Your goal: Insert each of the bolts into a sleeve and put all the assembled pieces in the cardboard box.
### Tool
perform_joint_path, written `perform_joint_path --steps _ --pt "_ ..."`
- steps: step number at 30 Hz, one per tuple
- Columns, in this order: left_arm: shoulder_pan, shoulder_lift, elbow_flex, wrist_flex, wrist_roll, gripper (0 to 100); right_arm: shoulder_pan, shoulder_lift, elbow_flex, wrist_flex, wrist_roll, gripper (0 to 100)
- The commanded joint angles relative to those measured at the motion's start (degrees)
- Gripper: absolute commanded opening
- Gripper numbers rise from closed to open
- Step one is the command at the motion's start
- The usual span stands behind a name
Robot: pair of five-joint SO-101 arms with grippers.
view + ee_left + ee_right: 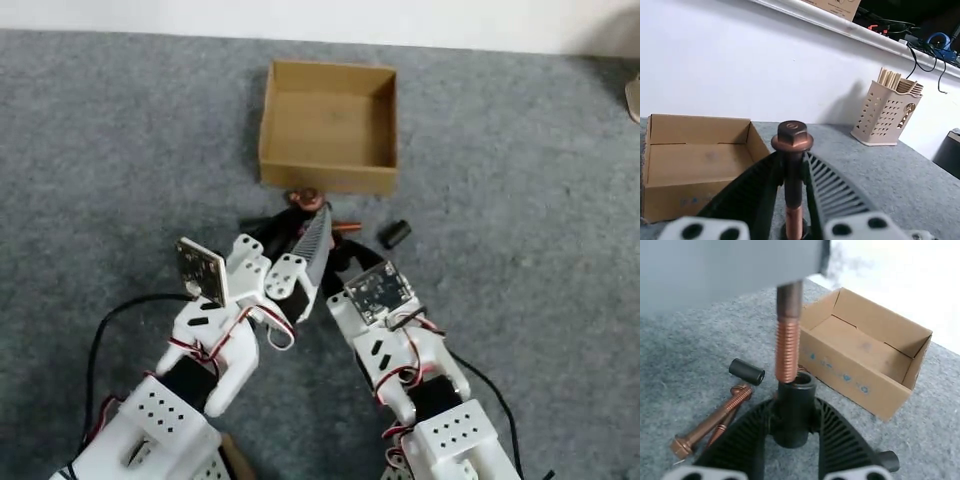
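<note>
Carpet (520, 150), grey and coarse, covers the table up to a white wall (765, 65), where a perforated beige holder (885, 115) of wooden sticks stands. Just before the near wall of the cardboard box (328, 178), the left gripper (791, 165) pinches a copper bolt (792, 140) upright. Its threads are at the mouth of the black sleeve (796, 390) clamped by the right gripper (794, 412). A loose sleeve (395, 233) lies nearby.

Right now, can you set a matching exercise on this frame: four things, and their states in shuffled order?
Things:
1. box
2. loose sleeve
3. held bolt
4. held sleeve

States:
A. upright in the right hand
B. empty
C. upright in the left hand
D. lying on the table

Pairs: 1-B, 2-D, 3-C, 4-A
</note>
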Motion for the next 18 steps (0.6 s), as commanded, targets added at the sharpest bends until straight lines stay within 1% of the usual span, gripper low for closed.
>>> perform_joint_path --steps 1,5,9,13,18 --pt "-0.9 -1.1 -1.0 -1.5 -0.3 0 -0.6 -0.9 6.0 0.2 0.4 0.5" --pt "-1.0 -1.1 -1.0 -1.5 -0.3 0 -1.9 -1.0 5.8 6.5 0.4 0.5" --pt "-1.0 -1.1 -1.0 -1.5 0.0 0 -3.3 -3.4 5.8 7.6 0.4 0.5" --pt "-1.0 -1.1 -0.7 -1.5 0.0 0 -3.1 -11.6 6.2 8.8 0.3 0.5" --pt "-0.9 -1.1 -0.6 -1.4 0.1 0 -3.4 -24.1 6.0 20.4 -1.6 0.5"
